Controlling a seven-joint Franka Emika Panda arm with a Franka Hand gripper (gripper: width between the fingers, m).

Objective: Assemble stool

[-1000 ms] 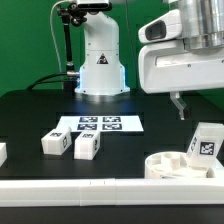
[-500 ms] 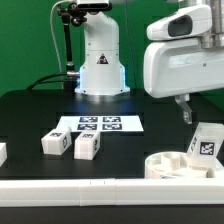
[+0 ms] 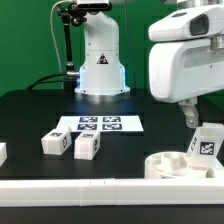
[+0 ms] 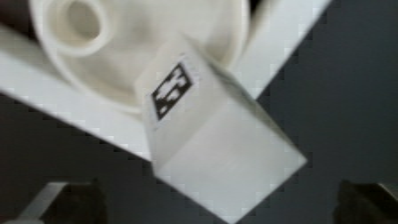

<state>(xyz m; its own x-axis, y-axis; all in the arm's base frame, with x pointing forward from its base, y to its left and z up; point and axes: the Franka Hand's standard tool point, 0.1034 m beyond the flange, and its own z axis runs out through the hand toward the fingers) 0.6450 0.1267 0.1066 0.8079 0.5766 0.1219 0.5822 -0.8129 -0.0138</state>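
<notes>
The white round seat (image 3: 168,166) lies at the front on the exterior view's right; it also shows in the wrist view (image 4: 125,40). A white leg block (image 3: 205,141) with a marker tag stands slightly tilted at the seat's right side. In the wrist view this leg (image 4: 214,135) lies between my two fingers. My gripper (image 3: 194,120) hangs just above that leg, open and empty (image 4: 210,208). Its fingers (image 4: 50,203) stand wide apart and touch nothing. Two more leg blocks (image 3: 55,144) (image 3: 87,146) lie left of centre. Another leg block (image 3: 2,153) sits at the left edge.
The marker board (image 3: 100,125) lies flat at the table's middle. The robot base (image 3: 100,65) stands behind it. A long white rail (image 3: 90,190) runs along the front edge, close to the seat.
My gripper has turned in place over the standing leg block. The parts on the table have not moved.
</notes>
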